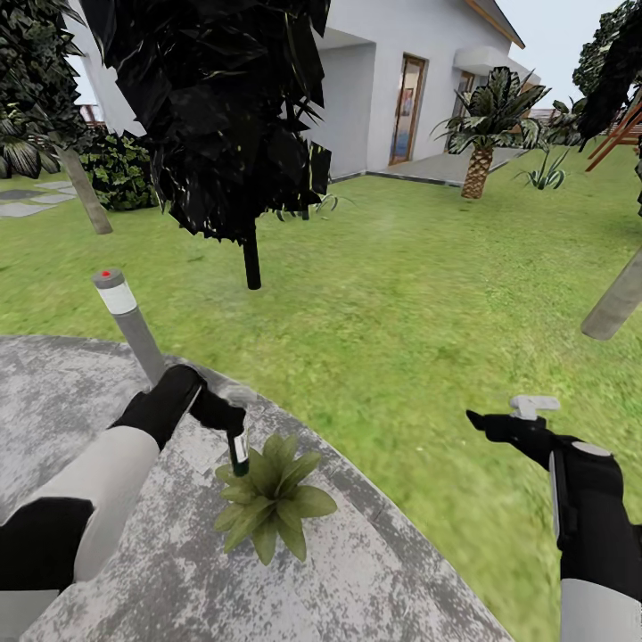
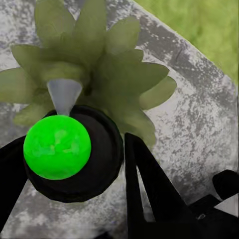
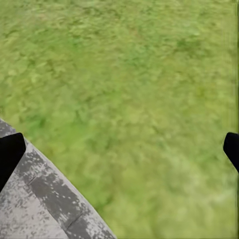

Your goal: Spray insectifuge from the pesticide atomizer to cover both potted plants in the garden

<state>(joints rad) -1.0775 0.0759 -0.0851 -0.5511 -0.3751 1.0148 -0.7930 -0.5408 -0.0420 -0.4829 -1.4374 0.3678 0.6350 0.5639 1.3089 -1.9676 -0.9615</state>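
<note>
Pesticide atomizer (image 1: 238, 450) is gripped upright in the left gripper (image 1: 223, 417), long axis vertical, held directly above 1 potted plant (image 1: 270, 501) on the patio (image 1: 89, 392). Right gripper (image 1: 489, 423) is spread open, over lawn (image 1: 401, 294).

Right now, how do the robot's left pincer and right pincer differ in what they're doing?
The left pincer is closed on the spray bottle, held just over the potted plant; the right pincer is open and holds nothing. The left one hangs above the grey patio, while the right one is out over the lawn. Both are black and reach forward.
</note>
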